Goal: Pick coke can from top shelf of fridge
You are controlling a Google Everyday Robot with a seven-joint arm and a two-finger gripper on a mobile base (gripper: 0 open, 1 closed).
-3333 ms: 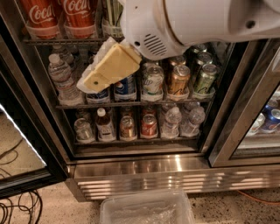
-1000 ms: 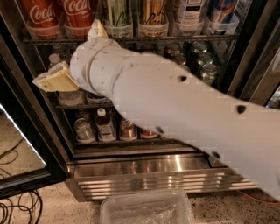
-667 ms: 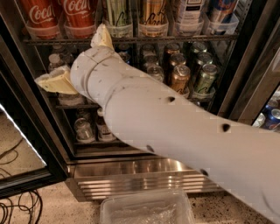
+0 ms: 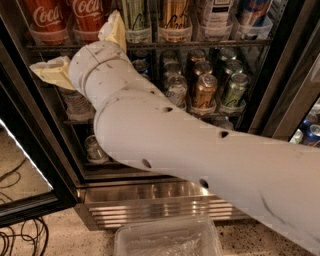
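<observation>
Two red coke cans (image 4: 47, 17) (image 4: 87, 15) stand at the left end of the top shelf (image 4: 200, 44) of the fridge (image 4: 150, 200), in clear plastic holders. My gripper (image 4: 73, 41) is open and empty, right in front of the shelf edge just below them. One yellowish finger (image 4: 52, 72) points left under the left can. The other finger (image 4: 115, 30) points up beside the right can. My white arm crosses the view from the lower right and hides much of the middle and lower racks.
Other tall cans (image 4: 172, 20) fill the top shelf to the right. Brown (image 4: 204, 90) and green (image 4: 232, 87) cans stand on the middle rack. The glass door (image 4: 25, 165) hangs open at left. A clear plastic bin (image 4: 167, 240) and cables (image 4: 20, 240) lie on the floor.
The arm has swung across the fridge front and the gripper has moved sideways and slightly down to the top shelf edge, under the coke cans. The cans have not moved.
</observation>
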